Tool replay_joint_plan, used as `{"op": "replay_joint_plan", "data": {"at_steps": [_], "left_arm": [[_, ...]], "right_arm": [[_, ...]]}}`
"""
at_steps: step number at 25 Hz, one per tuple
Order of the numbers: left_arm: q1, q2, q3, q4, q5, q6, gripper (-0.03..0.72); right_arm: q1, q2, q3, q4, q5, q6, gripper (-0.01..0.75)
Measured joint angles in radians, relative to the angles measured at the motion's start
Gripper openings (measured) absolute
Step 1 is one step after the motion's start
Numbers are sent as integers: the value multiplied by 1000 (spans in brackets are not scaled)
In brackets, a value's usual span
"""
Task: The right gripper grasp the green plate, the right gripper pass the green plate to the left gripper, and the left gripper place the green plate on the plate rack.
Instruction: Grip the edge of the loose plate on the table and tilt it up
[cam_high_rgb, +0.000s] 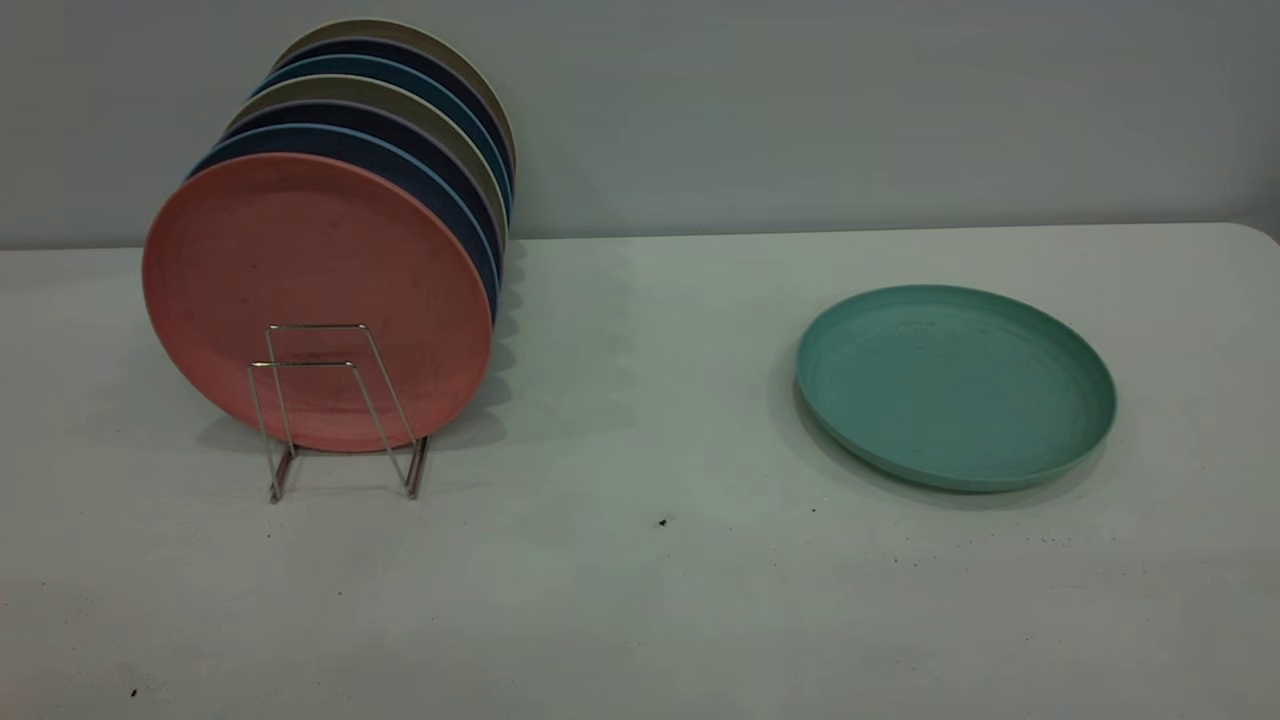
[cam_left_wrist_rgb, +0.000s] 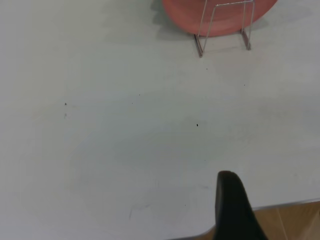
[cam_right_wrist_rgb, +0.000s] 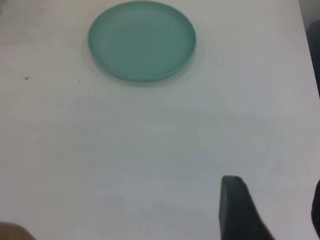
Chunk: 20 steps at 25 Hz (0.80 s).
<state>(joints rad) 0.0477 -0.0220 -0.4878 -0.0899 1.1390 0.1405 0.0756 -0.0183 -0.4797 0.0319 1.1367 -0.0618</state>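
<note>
I am looking at the green plate (cam_high_rgb: 955, 385) lying flat on the white table (cam_high_rgb: 640, 600), rim up, at the right side of the exterior view. Nothing is touching it. It is sitting well apart from the plate rack (cam_high_rgb: 340, 410), which is standing at the left side of that view.

The rack is carrying a row of plates standing on edge. A salmon-pink plate (cam_high_rgb: 315, 295) is facing the front, with dark blue plates (cam_high_rgb: 440, 190) and at least 2 olive-beige ones lined up behind it. 2 wire loops at the near end of the rack are standing bare in front of the pink plate.

Neither of my arms is showing in the exterior view. In the left wrist view, 1 dark finger of my left pincer (cam_left_wrist_rgb: 235, 207) is hanging above the near edge of the table, with the rack's front loops (cam_left_wrist_rgb: 225, 25) and the lower rim of the pink plate (cam_left_wrist_rgb: 220, 15) far off across bare tabletop. With only 1 finger showing, I cannot tell how wide that pincer is standing.

In the right wrist view, my right pincer (cam_right_wrist_rgb: 272, 210) is hovering over bare table, well short of the green plate (cam_right_wrist_rgb: 141, 40). 1 dark finger is showing fully and a sliver of the other is sitting at the frame edge, so the jaws are standing part open, holding nothing.

A few dark specks (cam_high_rgb: 662, 521) are dotting the table between rack and plate.
</note>
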Motion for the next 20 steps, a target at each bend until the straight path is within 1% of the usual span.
{"op": "replay_joint_plan", "data": {"at_steps": [11,13,16,18,20], "left_arm": [[0,0,-3,1,-9,-14,445],[0,20,-31,14,-9,-27,445],[0,122,-92,49,-26,-32,454],[0,221,-129,65,-85,-32,477],[0,341,-169,64,-150,-32,510]], "right_arm": [[0,4,0,10,-1,1,376],[0,45,-11,38,-7,2,399],[0,181,-48,73,-58,2,460],[0,302,-72,84,-119,3,503],[0,416,-104,98,-171,2,528]]}}
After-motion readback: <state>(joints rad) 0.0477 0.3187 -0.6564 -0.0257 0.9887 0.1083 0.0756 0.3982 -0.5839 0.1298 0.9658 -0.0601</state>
